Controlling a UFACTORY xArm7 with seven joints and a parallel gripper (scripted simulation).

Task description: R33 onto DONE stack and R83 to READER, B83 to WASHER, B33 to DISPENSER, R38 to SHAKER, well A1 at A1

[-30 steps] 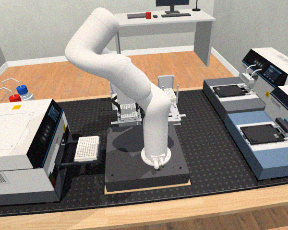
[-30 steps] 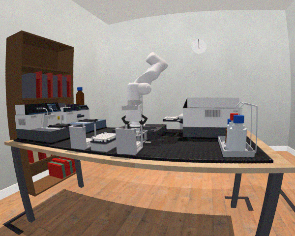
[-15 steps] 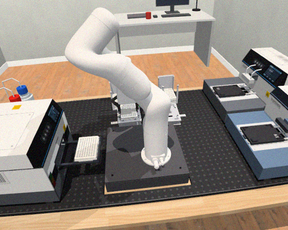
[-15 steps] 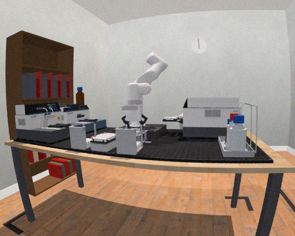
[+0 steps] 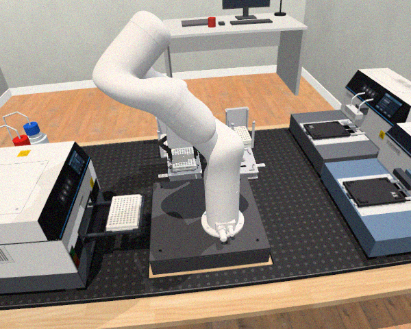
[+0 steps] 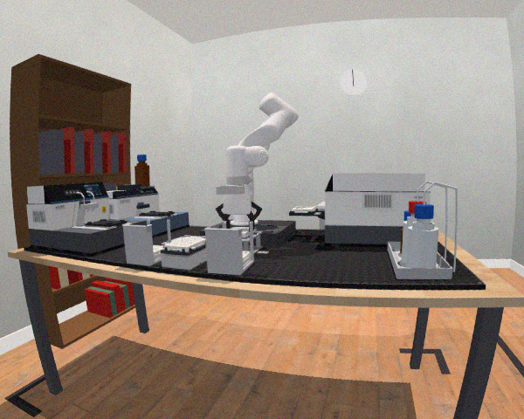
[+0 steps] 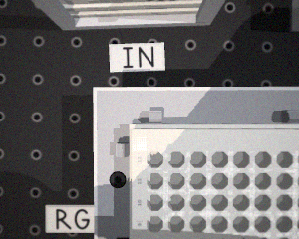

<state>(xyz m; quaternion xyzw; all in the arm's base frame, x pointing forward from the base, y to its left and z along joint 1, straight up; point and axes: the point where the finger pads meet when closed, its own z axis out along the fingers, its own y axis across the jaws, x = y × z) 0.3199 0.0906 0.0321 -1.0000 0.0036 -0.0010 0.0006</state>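
My gripper [image 6: 238,217] reaches straight down over the regrip nest RG [image 7: 110,164], beside the IN rack [image 7: 135,10]. It is shut on a white well plate [image 7: 214,184] that sits in the RG nest; the plate also shows in the top view [image 5: 182,157]. I cannot read its label. My fingers are out of the wrist view. Another white plate [image 5: 124,211] lies on the READER tray at the left. Dark plates sit on the grey instrument [image 5: 325,129] and the blue instrument [image 5: 374,191] at the right. A further white plate [image 5: 242,134] rests to the right of my arm.
The READER housing [image 5: 29,208] fills the left of the deck. My arm's base block [image 5: 207,226] stands in the middle. Tall white rack walls [image 6: 226,250] rise close to my gripper. Bottles in a holder [image 6: 417,245] stand at the deck's far corner.
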